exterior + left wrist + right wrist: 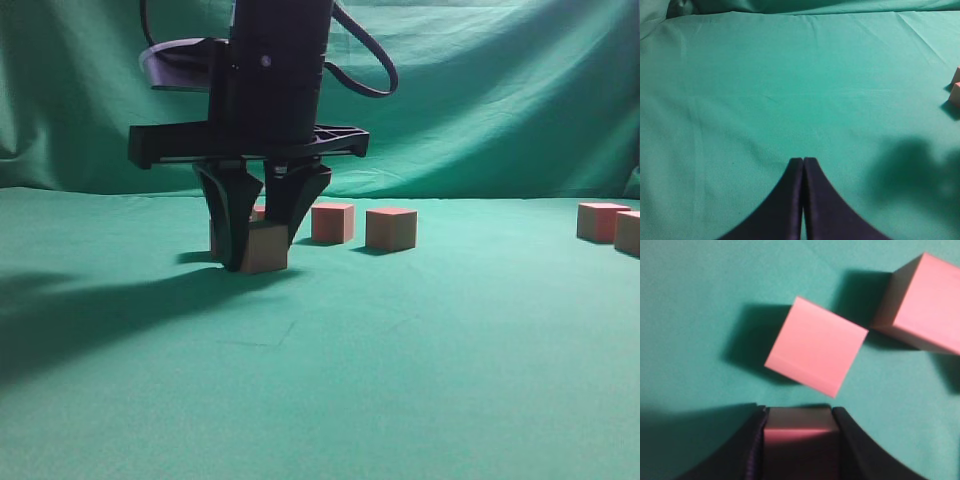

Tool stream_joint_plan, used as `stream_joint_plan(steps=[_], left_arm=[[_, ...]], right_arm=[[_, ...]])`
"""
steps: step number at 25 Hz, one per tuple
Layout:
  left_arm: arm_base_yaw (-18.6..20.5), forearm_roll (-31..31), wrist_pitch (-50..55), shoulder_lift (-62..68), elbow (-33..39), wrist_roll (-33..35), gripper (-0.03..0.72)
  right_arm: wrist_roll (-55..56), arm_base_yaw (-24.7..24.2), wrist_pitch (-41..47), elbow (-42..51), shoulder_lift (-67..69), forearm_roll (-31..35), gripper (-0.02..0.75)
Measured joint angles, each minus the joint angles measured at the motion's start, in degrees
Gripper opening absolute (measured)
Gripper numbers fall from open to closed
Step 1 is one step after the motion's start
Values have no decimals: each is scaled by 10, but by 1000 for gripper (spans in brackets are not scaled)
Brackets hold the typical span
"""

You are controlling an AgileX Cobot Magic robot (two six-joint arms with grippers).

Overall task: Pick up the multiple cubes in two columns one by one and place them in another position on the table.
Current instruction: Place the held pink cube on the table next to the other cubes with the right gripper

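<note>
My right gripper (258, 262) clamped a cube (798, 431) squarely between its fingers, down on the table (400, 350).

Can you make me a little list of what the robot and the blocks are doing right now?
right gripper: down at the table, fingers closed around one cube
held cube: looks like it sits on the table
left gripper: fingers pressed shut, holding nothing, above bare green cloth
cubes near the held one: two more right beside it in the right wrist view
cubes at far right: two at the edge of the exterior view
</note>
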Motion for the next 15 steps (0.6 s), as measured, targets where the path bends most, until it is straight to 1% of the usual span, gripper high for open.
stream_joint_plan(steps=[10, 11, 12, 13, 14, 15], left_arm=[[0, 0, 0, 0, 0, 0, 0], [0, 0, 0, 0, 0, 0, 0], [0, 0, 0, 0, 0, 0, 0], [0, 0, 0, 0, 0, 0, 0], [0, 0, 0, 0, 0, 0, 0], [0, 0, 0, 0, 0, 0, 0]], right_arm=[[0, 0, -1, 0, 1, -1, 285], [0, 0, -1, 0, 1, -1, 335], [0, 0, -1, 0, 1, -1, 356], [0, 0, -1, 0, 1, -1, 344], [-1, 0, 0, -1, 1, -1, 385], [-1, 0, 4, -1, 1, -1, 405]])
